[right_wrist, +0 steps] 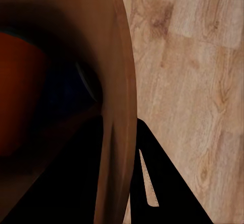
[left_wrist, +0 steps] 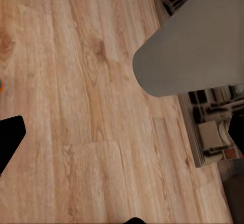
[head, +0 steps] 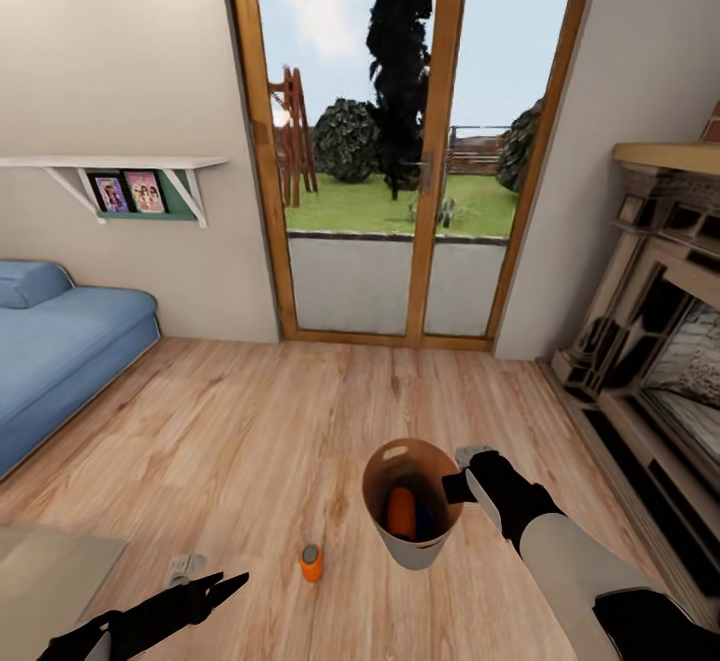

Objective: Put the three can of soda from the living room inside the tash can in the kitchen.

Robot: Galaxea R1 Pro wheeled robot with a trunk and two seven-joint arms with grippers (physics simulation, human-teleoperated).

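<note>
Three cans: two sit inside the trash can, one orange (head: 402, 513) and one dark blue (head: 426, 519) beside it; the third orange can (head: 312, 562) stands upright on the plank floor (head: 300, 411), between the two arms.
Container: trash can (head: 412, 541), pale outside, orange-brown inside, held up off the floor in the living room, mouth open toward the camera.
Right end effector (head: 462, 487): closed over the trash can's rim, one finger inside the wall and one outside, as the right wrist view shows.
Left end effector (head: 222, 585): fingers spread apart, holding nothing, well above the floor and still some way from the loose can.
Handling, cans: judged light, rigid and smooth-sided; likely to roll if tipped. Best taken across the middle of the body, jaws square to the sides.
Handling, trash can: judged light and stiff; a rim pinch may let it swing, so carry level.
Surroundings: blue sofa (head: 60, 341), glass doors (head: 400, 141), fireplace (head: 660, 341).
</note>
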